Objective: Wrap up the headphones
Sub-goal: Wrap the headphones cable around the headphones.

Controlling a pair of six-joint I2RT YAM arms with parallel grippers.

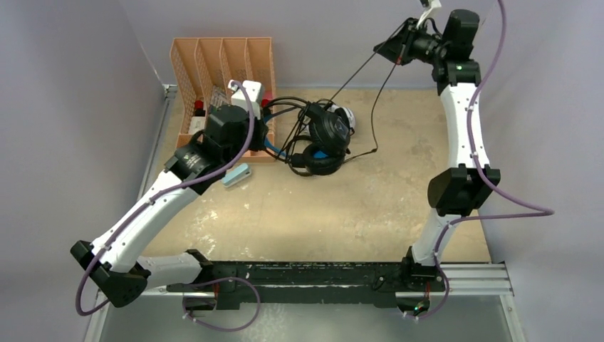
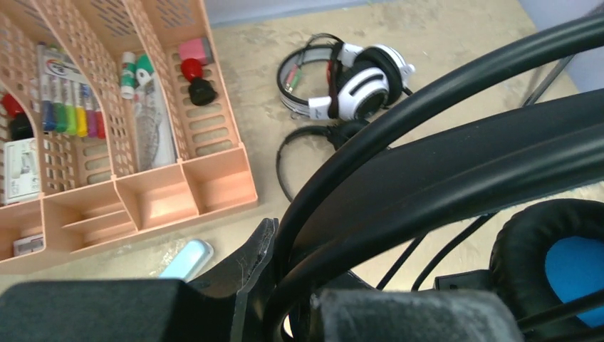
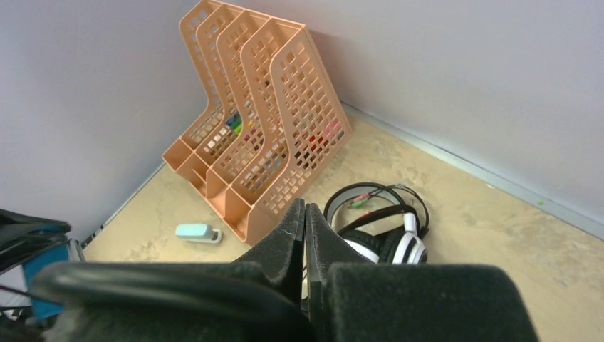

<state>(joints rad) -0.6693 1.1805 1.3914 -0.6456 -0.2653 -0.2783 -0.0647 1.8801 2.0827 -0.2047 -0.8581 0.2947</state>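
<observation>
My left gripper (image 1: pixel 269 127) (image 2: pixel 299 263) is shut on the black headband of the blue-lined headphones (image 1: pixel 324 137), held above the table by the organizer. One ear cup (image 2: pixel 570 271) with a blue inside shows at the lower right of the left wrist view. My right gripper (image 1: pixel 399 44) (image 3: pixel 305 206) is raised high at the back right, jaws pressed together on the thin black cable (image 1: pixel 356 75), which runs taut down to that headset. A white-and-black headset (image 2: pixel 363 85) (image 3: pixel 399 246) lies on the table. A slim black headset (image 2: pixel 288 153) lies beside it.
A peach file organizer (image 1: pixel 221 64) (image 2: pixel 142 192) (image 3: pixel 263 107) holding markers and small items stands at the back left corner. A small light-blue stapler-like object (image 1: pixel 236 175) (image 2: pixel 186 260) (image 3: pixel 199 232) lies in front of it. Walls close the back and both sides.
</observation>
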